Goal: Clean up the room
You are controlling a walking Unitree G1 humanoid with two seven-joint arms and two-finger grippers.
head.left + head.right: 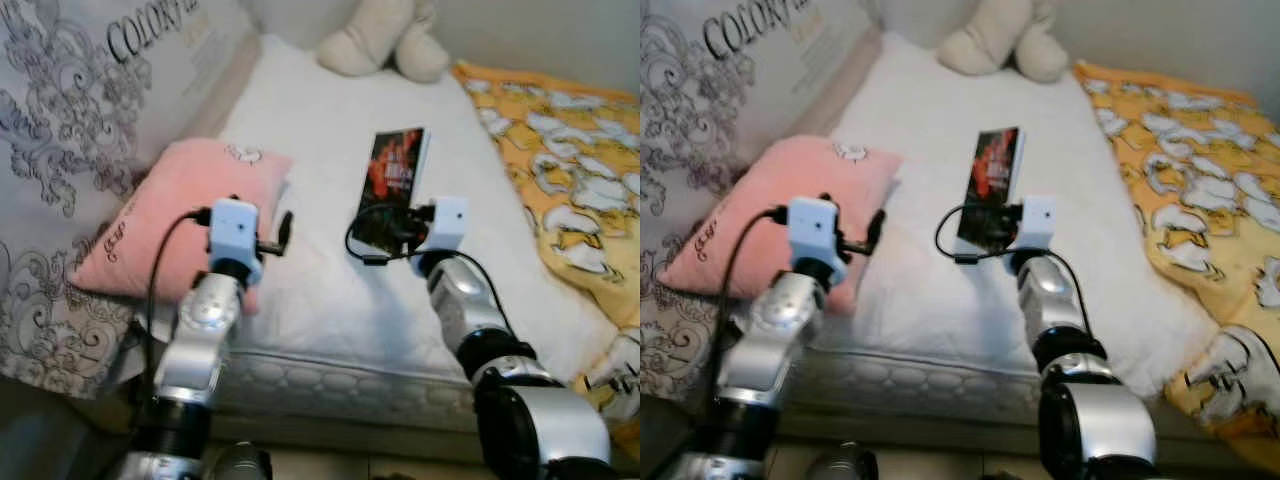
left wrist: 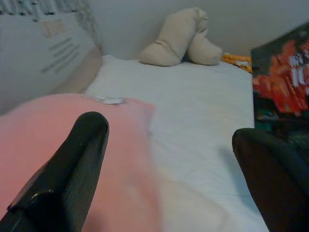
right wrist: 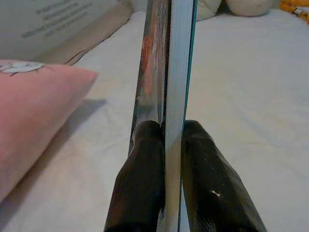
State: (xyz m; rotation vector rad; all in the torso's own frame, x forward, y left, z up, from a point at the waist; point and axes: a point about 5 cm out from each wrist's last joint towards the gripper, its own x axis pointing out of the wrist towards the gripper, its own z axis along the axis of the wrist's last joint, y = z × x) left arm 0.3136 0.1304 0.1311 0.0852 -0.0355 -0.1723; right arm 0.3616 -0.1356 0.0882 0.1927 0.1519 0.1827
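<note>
White bed [image 1: 330, 130]: book [image 1: 397, 170] clamped edge-on in right gripper [image 3: 166, 145], lifted, not yet put away. Left gripper [image 2: 169, 159] spread, empty, over pink pillow [image 1: 170, 210]. Cleanup early.

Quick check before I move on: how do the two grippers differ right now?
The right gripper is shut on the book, its fingers pinching the book's edge; the left gripper is open and holds nothing. The right gripper sits over the white mattress near the middle of the bed, while the left gripper hovers by the pink pillow. Both reach forward over the bed at a similar height.
</note>
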